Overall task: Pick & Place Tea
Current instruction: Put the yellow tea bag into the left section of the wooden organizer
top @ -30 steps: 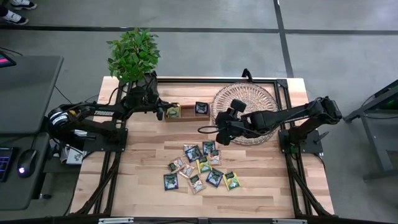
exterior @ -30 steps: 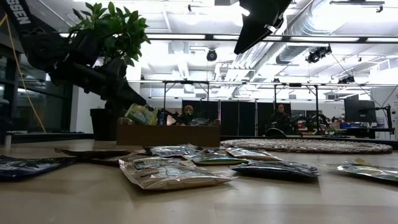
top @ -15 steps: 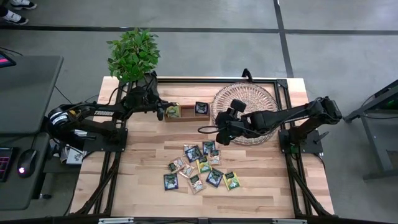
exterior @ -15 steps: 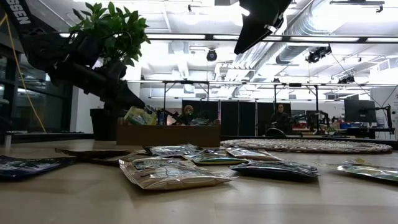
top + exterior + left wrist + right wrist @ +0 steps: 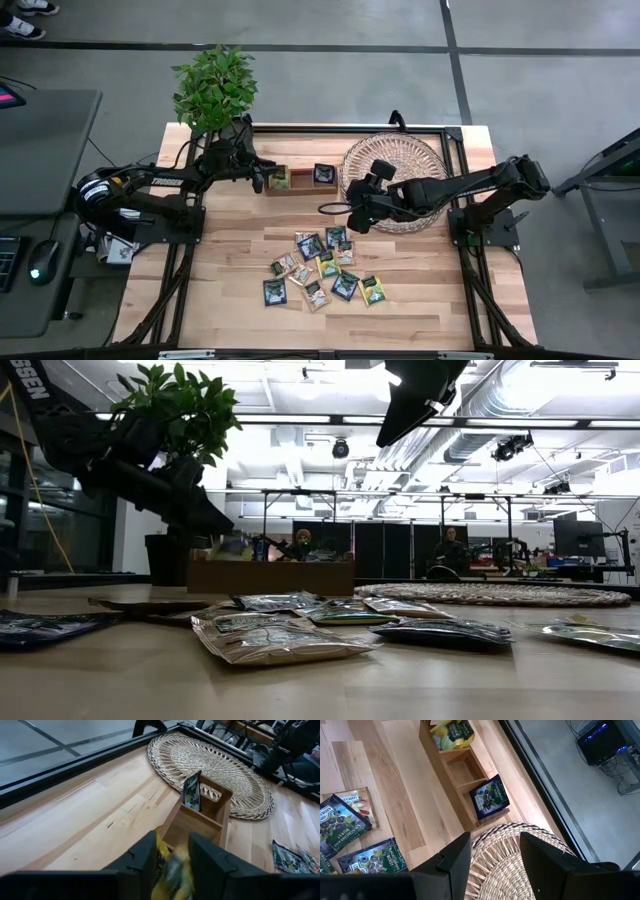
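Observation:
A narrow wooden box (image 5: 300,181) stands at the table's far side, next to a round wicker tray (image 5: 420,146). My left gripper (image 5: 172,855) hangs open over the box's left compartment. A yellow-green tea sachet (image 5: 451,732) sits crumpled in that compartment, and in the left wrist view it shows blurred between the fingers. A dark tea sachet (image 5: 192,791) stands on edge in the right compartment, leaning on its wall. Several more tea sachets (image 5: 320,268) lie flat mid-table. My right gripper (image 5: 495,850) hovers open, holding nothing, over the tray's near-left rim. My left gripper's fingers (image 5: 145,857) stand on either side of the yellow-green sachet's upper part (image 5: 172,867), slanting down from the table's left. The sachet is blurred there, so I cannot tell whether they touch it. Its lower part is down in the left compartment.
A potted plant (image 5: 213,88) stands at the far left corner, right behind my left arm. The box's middle compartment (image 5: 465,770) holds nothing. Bare wood lies between the box and the sachet pile, and along the table's near edge.
In the low view the yellow-green sachet stood above the box's rim at my left gripper's tips. It has sunk down into the left compartment. Neither arm has shifted.

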